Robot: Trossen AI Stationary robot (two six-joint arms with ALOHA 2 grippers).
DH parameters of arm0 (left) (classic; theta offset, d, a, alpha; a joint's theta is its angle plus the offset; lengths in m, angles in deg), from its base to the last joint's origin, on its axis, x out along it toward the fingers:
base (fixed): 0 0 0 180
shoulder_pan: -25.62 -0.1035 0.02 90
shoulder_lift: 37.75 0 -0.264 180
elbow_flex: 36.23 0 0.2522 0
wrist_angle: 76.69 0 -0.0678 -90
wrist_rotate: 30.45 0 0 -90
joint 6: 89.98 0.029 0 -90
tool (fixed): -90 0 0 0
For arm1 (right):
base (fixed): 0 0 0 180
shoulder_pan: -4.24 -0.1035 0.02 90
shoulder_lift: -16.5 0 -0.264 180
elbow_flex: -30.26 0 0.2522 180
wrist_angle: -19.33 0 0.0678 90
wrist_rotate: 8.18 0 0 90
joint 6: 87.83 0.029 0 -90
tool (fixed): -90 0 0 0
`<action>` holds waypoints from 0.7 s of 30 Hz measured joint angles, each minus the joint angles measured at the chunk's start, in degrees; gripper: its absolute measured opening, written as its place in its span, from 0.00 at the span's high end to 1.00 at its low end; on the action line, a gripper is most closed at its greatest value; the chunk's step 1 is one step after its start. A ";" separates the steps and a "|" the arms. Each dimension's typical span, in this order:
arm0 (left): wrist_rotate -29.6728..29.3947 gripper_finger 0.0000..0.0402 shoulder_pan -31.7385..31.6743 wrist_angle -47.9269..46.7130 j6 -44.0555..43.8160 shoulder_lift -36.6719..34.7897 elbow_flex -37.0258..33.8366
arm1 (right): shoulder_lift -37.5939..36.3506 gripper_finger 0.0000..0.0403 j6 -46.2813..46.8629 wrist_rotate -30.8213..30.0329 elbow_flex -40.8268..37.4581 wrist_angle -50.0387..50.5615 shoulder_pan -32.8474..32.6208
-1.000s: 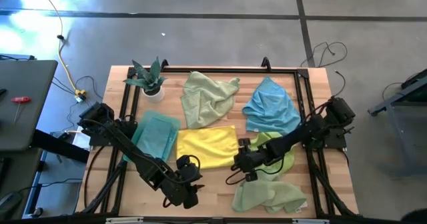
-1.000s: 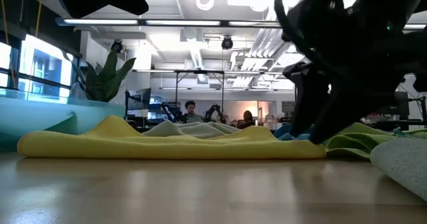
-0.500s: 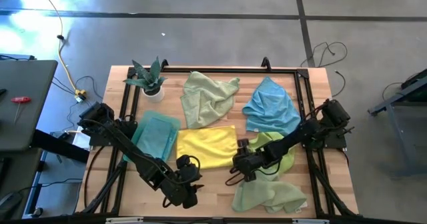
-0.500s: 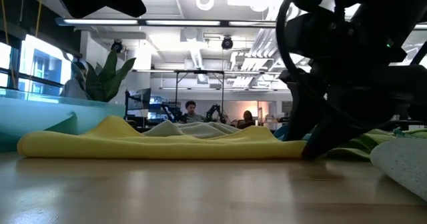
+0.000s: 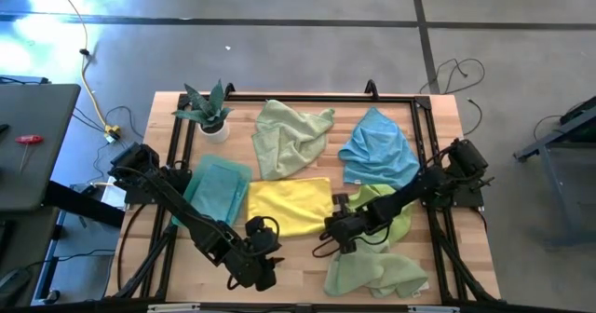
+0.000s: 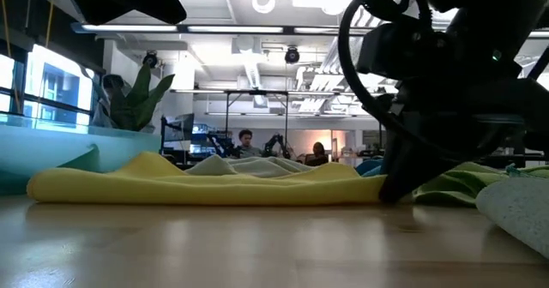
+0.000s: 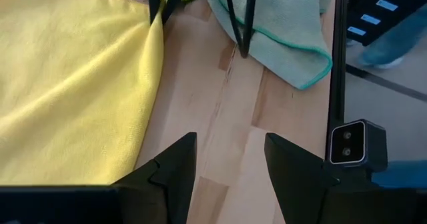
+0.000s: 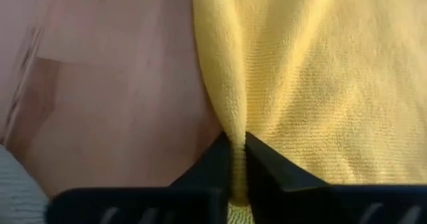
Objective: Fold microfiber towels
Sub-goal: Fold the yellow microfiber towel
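The bright yellow towel (image 5: 289, 206) lies spread on the wooden table's middle. My right gripper (image 5: 329, 231) is shut on that towel's right edge, and the right wrist view shows the towel (image 8: 300, 64) close up. My left gripper (image 7: 230, 151) hangs open over bare wood just near of the yellow towel (image 7: 67, 84), touching nothing; from above, my left gripper (image 5: 264, 253) is at the near middle. A teal towel (image 5: 216, 184) lies flat at the left. A pale green towel (image 5: 291, 136) and a sky blue towel (image 5: 377, 150) lie crumpled at the far side. My right gripper pinches a raised ridge of the yellow towel's right edge (image 8: 230, 114) between its two fingers, close to the near right corner. The fingers (image 6: 390, 185) slant down from the table's right side. The rest of the towel lies on the table, puckered toward the pinch.
A lime green towel (image 5: 396, 215) lies under my right arm, and another pale green one (image 5: 372, 274) is bunched at the near right. A small potted plant (image 5: 209, 113) stands at the far left corner. A black frame (image 5: 307, 97) borders the table top.
My right gripper has sunk a little onto the yellow towel's right edge and shut on it, gathering the cloth into a ridge. The towel's right end has drawn slightly toward the left. My left arm has kept still.
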 joint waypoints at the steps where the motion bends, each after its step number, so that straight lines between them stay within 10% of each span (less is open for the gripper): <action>1: 0.00 0.58 0.00 0.00 -0.52 0.00 0.00 | 0.02 0.98 0.68 0.56 0.55 1.10 0.06; 21: -7.93 0.59 1.03 -5.29 -10.96 -0.07 -2.07 | 0.20 1.00 -9.97 8.88 24.78 34.68 0.71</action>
